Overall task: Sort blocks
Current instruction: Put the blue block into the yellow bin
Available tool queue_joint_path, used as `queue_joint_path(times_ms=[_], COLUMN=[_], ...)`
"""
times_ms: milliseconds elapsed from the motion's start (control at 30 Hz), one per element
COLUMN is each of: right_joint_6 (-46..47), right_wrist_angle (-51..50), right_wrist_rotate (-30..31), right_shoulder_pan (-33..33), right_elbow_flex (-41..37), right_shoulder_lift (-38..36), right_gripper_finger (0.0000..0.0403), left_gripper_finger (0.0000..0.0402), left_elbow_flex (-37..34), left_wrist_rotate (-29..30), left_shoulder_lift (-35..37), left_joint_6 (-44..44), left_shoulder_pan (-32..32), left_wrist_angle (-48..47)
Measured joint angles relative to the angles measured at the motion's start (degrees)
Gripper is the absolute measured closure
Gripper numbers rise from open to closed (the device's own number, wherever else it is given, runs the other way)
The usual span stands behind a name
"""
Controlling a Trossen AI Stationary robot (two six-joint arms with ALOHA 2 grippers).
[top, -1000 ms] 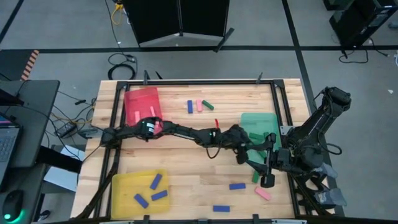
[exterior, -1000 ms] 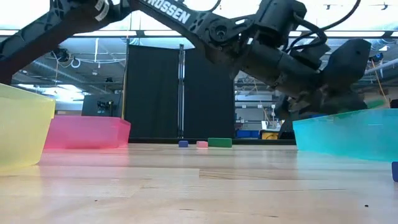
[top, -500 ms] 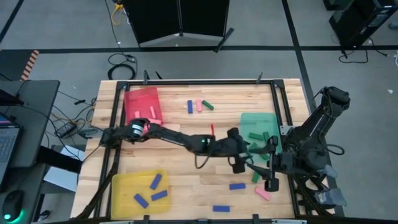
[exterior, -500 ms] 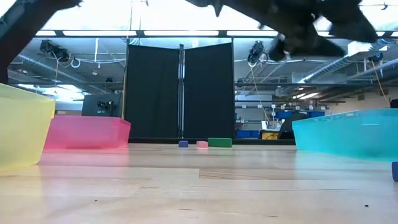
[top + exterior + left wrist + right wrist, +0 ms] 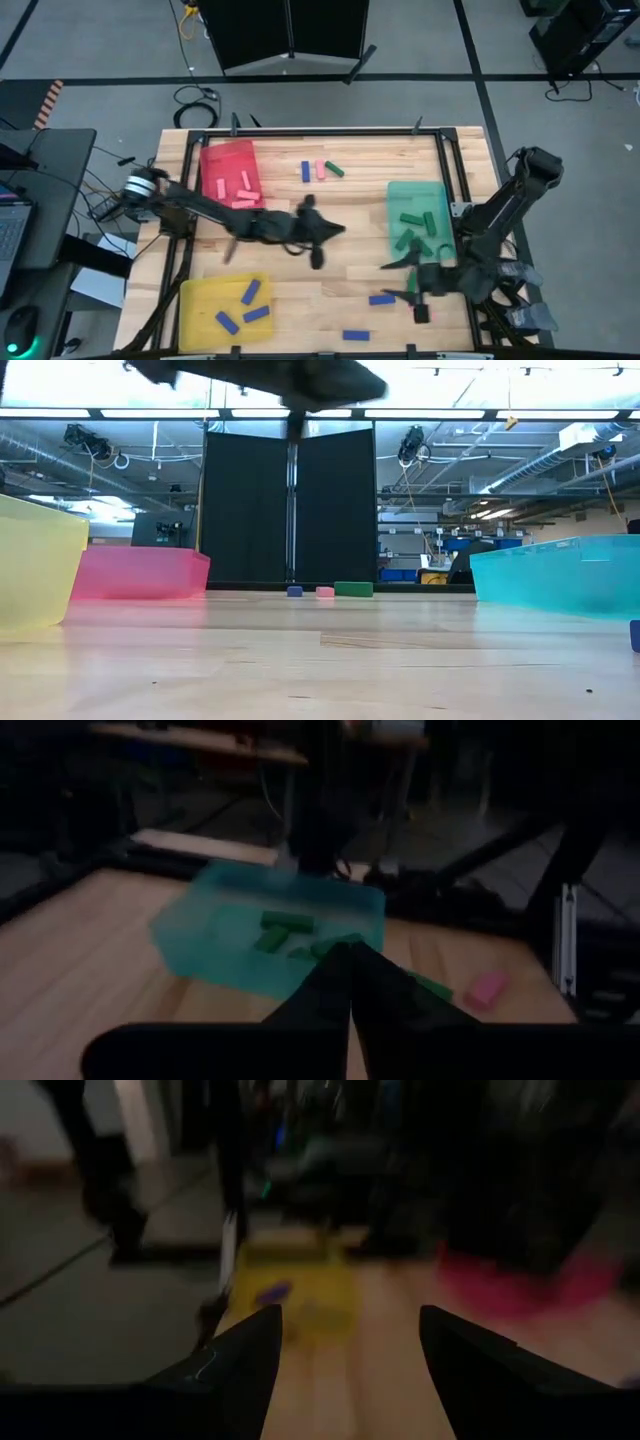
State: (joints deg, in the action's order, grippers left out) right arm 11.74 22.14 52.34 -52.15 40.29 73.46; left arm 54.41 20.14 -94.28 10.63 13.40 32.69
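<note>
Nearest me, my right gripper (image 5: 420,290) hovers over the table's front right with fingers spread and holding nothing, a blue block (image 5: 381,299) just beside it. My left gripper (image 5: 318,243) sits mid-table, fingers pressed together, empty. Farther back, green blocks (image 5: 412,218) lie in the green tray (image 5: 395,192); pink ones (image 5: 240,181) fill the red tray (image 5: 212,155).

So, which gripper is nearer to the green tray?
The right. The right gripper sits just off the green tray at its near corner; the left gripper is farther, mid-table.
</note>
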Motion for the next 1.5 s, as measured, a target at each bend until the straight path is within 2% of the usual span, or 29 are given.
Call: queue_joint_path(times_ms=[100, 233, 433, 533, 700, 900, 1200, 1500], right_joint_6=[9.4, 17.1, 29.9, 33.1, 34.8, 35.2, 34.4, 34.6], right_wrist_angle=[-6.8, -19.1, -47.3, -54.7, -56.5, -59.2, -55.3, -54.9], right_wrist_rotate=[-7.4, -15.9, -26.5, -30.3, -36.8, -36.0, -42.7, -43.0], right_shoulder_pan=[2.7, 5.0, 5.8, 5.4, 5.5, 7.1, 10.2, 10.8], right_elbow_flex=[2.5, 9.1, 21.5, 25.4, 26.5, 26.5, 23.0, 22.6], right_shoulder_lift=[5.0, 11.4, 19.9, 24.1, 29.8, 33.1, 33.4, 33.3], right_gripper_finger=[0.0154, 0.0154, 0.0154, 0.0154, 0.0154, 0.0156, 0.0159, 0.0164], left_gripper_finger=[0.0364, 0.0350, 0.0348, 0.0348, 0.0348, 0.0348, 0.0348, 0.0348], left_elbow_flex=[-6.4, -11.9, -16.1, -17.5, -18.1, -18.1, -18.1, -18.1], left_wrist_rotate=[2.2, 5.8, 9.0, 11.1, 13.1, 16.4, 17.1, 19.4], left_shoulder_lift=[7.8, 16.5, 26.6, 30.0, 33.1, 33.9, 33.9, 34.0], left_joint_6=[0.2, 0.4, -0.4, -1.9, -6.5, -9.2, -10.2, -11.3], left_shoulder_pan=[1.7, 4.5, 9.5, 12.2, 16.4, 19.8, 23.2, 25.8], left_wrist_angle=[2.4, 2.0, 2.3, 2.1, 2.2, 2.0, 1.8, 1.7])
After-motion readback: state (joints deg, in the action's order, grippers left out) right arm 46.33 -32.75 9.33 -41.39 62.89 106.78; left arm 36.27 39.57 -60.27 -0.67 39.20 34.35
